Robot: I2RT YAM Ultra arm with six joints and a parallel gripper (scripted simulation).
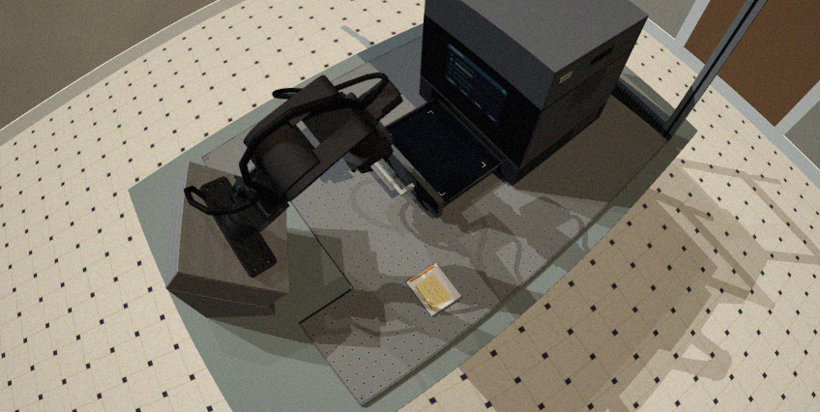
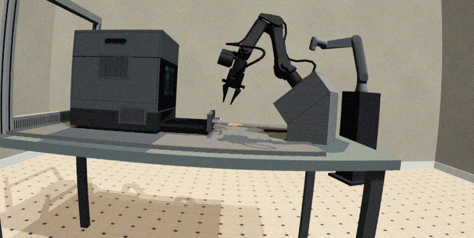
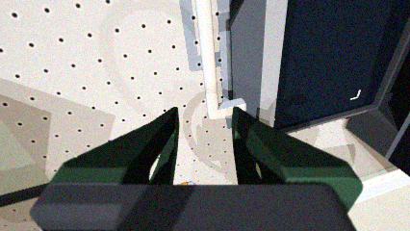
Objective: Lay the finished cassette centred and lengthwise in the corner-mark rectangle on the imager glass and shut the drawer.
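The finished cassette FINISHED [image 1: 433, 288], a small pale plate with a yellow gel, lies flat on the perforated board near the front; it also shows in the side view [image 2: 235, 124]. The gel imager IM [image 1: 529, 45] stands at the back with its drawer pulled out, its dark glass [image 1: 440, 149] bare, with white corner marks [image 3: 355, 94]. The drawer's pale handle bar [image 3: 207, 58] runs along its front. My gripper [image 2: 230, 97] hangs well above the handle, pointing down. In the wrist view its fingers stand partly apart with nothing between them.
My arm's wedge-shaped base [image 2: 307, 109] stands left of the board. A dark post with a second, grey robot arm [image 2: 359, 115] stands behind it. A metal frame [image 1: 718, 45] rises behind IM. The cassette lies far from the drawer, with bare board between.
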